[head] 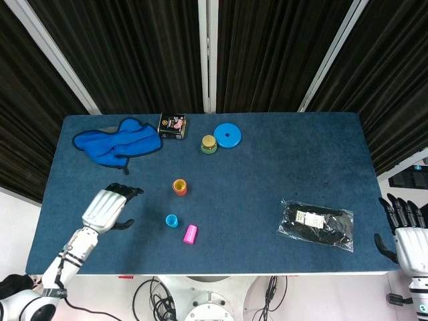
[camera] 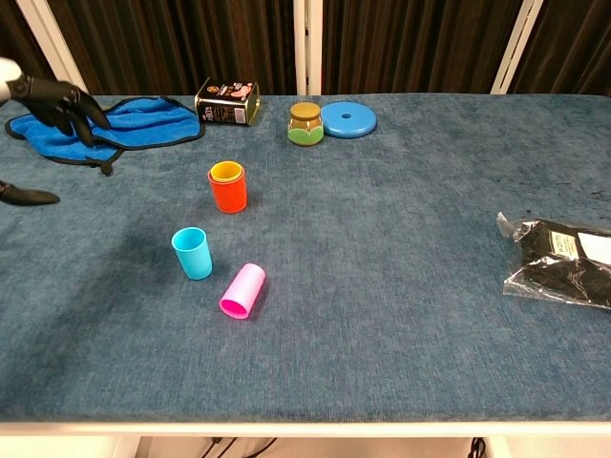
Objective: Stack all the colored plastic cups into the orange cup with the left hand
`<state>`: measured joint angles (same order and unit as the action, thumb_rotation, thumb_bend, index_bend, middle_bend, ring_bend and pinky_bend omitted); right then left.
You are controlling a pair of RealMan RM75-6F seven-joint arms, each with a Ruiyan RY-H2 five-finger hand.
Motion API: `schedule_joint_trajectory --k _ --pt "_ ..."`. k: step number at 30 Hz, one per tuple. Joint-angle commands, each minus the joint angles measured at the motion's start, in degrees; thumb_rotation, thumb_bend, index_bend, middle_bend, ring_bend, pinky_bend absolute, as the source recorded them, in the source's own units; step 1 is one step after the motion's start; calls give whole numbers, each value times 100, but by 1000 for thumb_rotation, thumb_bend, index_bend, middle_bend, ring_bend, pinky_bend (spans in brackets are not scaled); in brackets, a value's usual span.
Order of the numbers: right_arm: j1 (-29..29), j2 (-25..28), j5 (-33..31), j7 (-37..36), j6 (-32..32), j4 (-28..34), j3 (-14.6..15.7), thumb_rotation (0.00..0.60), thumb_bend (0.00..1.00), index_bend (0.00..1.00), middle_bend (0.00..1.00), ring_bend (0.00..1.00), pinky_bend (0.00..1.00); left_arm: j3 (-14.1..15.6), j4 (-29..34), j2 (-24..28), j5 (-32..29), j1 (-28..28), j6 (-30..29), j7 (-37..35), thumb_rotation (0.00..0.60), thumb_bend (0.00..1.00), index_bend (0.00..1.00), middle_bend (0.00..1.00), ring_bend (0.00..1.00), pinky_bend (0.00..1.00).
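Orange cup (camera: 229, 192) — blue cup (camera: 192, 253) — pink cup (camera: 242, 290).

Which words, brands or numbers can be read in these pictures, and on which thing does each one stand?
None can be read.
Black tin: a pink and yellow label, print too blurred.
Black bag: a white label, print too small.
Small jar: no text visible.
Cups: no print visible.

four cups (camera: 228, 186), one jar (camera: 305, 123), one disc (camera: 348, 118)
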<state>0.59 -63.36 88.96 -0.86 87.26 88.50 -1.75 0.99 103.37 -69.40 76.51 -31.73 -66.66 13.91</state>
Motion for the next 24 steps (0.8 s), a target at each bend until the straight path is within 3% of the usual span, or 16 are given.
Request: schedule_joint_trajectory --k 1,24 --pt "4 -42 29 99 -44 26 50 600 327 0 0 0 0 40 -91 -114 79 42 49 -73 600 188 254 305 252 254" --pt "-101 -123 125 -97 114 -189 135 600 327 0 0 0 0 -215 -530 -1211 -654 -422 1051 920 600 188 260 309 252 258"
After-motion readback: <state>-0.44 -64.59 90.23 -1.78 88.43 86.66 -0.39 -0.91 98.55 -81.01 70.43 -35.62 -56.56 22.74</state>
